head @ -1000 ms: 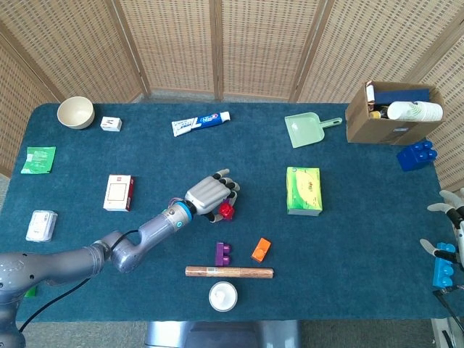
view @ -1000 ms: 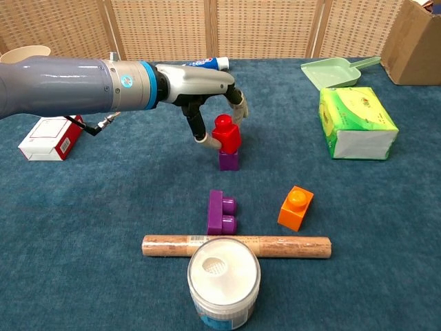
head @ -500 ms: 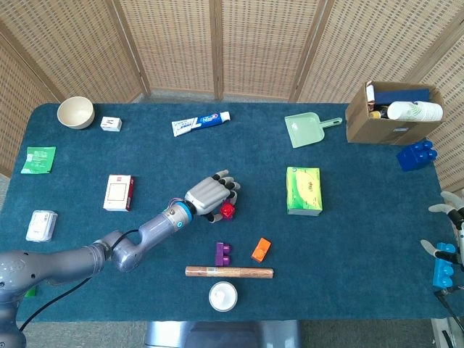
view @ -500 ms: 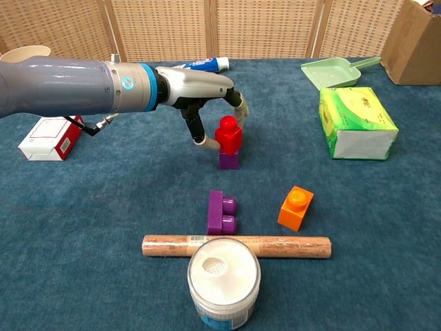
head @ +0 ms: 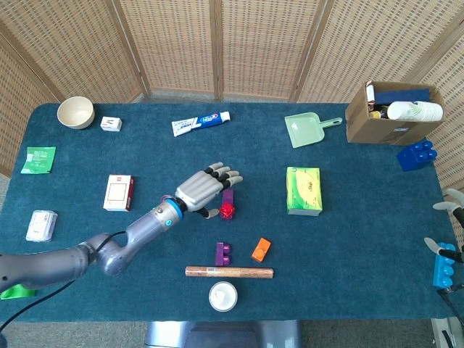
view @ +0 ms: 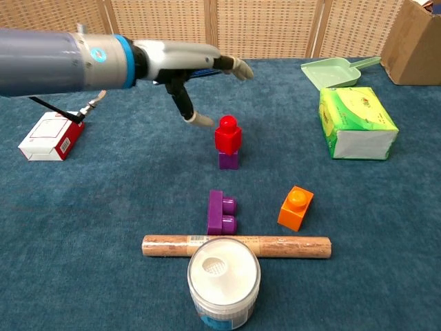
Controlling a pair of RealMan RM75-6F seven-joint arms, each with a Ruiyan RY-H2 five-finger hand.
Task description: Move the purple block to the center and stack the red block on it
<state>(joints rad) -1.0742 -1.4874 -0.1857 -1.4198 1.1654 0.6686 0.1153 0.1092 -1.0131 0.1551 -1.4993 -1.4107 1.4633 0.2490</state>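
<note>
The red block [view: 228, 134] stands on a small purple block [view: 229, 160] near the table's middle; in the head view the red block [head: 228, 210] shows below the purple block [head: 228, 196]. My left hand [view: 189, 65] hovers above and to the left of the stack, fingers spread, holding nothing. From the head view, the left hand [head: 201, 190] is just left of the stack. My right hand [head: 451, 230] is at the table's far right edge, fingers apart, empty. A second purple block [view: 222, 212] lies in front of the stack.
An orange block [view: 295, 207], a wooden rod [view: 236, 246] and a white jar [view: 224, 281] lie near the front. A green box [view: 356, 123], a green dustpan [head: 307, 130], toothpaste [head: 201, 123] and a red-and-white box [head: 118, 193] surround the middle. Blue blocks [head: 416, 155] sit far right.
My left hand has let go of the red block, opened, and risen up and to the left. The red block stays on the purple block.
</note>
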